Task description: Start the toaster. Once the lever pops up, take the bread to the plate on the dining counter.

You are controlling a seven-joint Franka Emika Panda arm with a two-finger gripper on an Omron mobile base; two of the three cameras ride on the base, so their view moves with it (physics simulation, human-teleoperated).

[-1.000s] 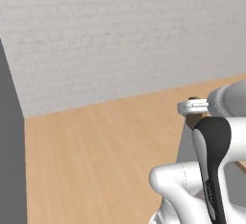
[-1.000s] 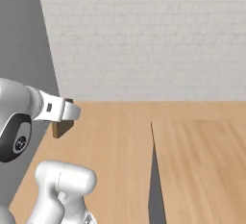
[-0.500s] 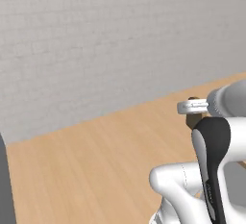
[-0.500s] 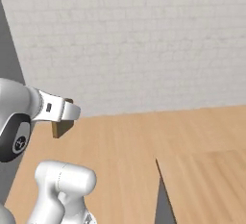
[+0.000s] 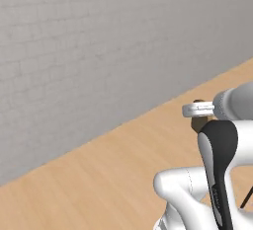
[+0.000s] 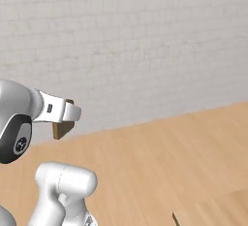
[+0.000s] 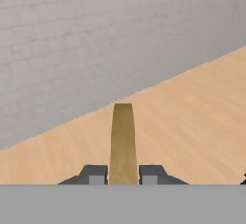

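Observation:
A tan slice of bread (image 7: 123, 143) stands edge-on between my two dark fingertips in the hand view, and my gripper (image 7: 123, 174) is shut on it. In the right base view the bread (image 6: 61, 129) hangs as a small brown block under the white hand (image 6: 57, 113), held in the air in front of the wall. The left base view shows a brown bit of bread (image 5: 199, 123) below the hand (image 5: 199, 109). The toaster and the plate are out of view, but a corner of the dining counter shows at the bottom right of the right base view.
A pale grey brick wall (image 5: 99, 51) runs across the back. Light wood floor (image 6: 169, 152) stretches below it. A dark thin edge (image 6: 175, 218) shows at the bottom of the right base view. My arm's white body (image 5: 207, 189) stands in the foreground.
The whole scene has slid across both base views: the dark grey surface at the side has gone out of frame and the wall now spans the picture. The bread stays in my shut gripper.

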